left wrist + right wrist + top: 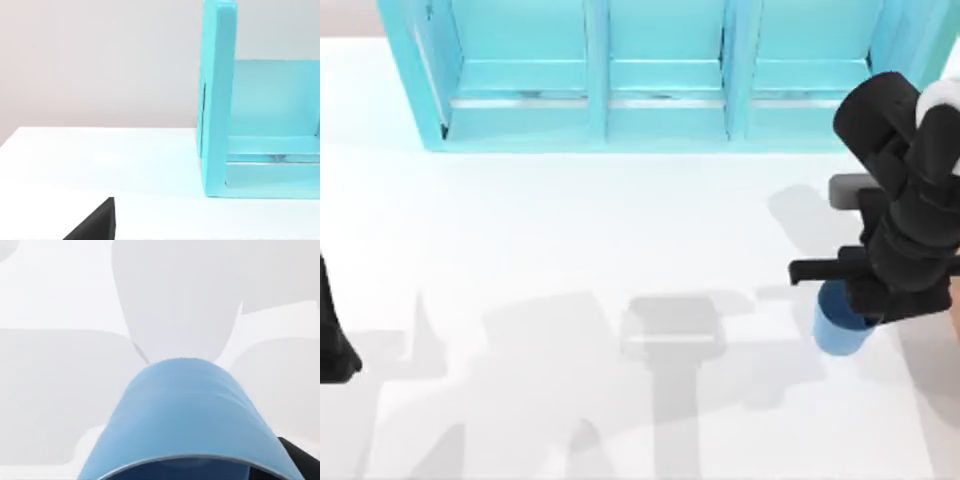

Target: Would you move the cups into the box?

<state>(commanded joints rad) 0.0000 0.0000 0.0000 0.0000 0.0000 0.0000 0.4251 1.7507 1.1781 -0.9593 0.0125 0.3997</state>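
A plain blue tapered cup (pixel 838 332) hangs under my right gripper (pixel 850 305) near the table's right side, with the gripper shut on its rim. In the right wrist view the cup (pixel 185 410) sits close up, with a dark fingertip (pixel 300 460) beside its rim and its shadow thrown apart from it on the table. A thin tan strip, an edge of the box (pixel 955 300), shows at the right border just beside the gripper. My left arm (pixel 332 340) is parked at the table's left edge.
A big turquoise three-bay shelf unit (pixel 660 120) stands along the back of the white table; its end wall (pixel 217 100) rises in the left wrist view. Arm shadows fall across the middle of the table.
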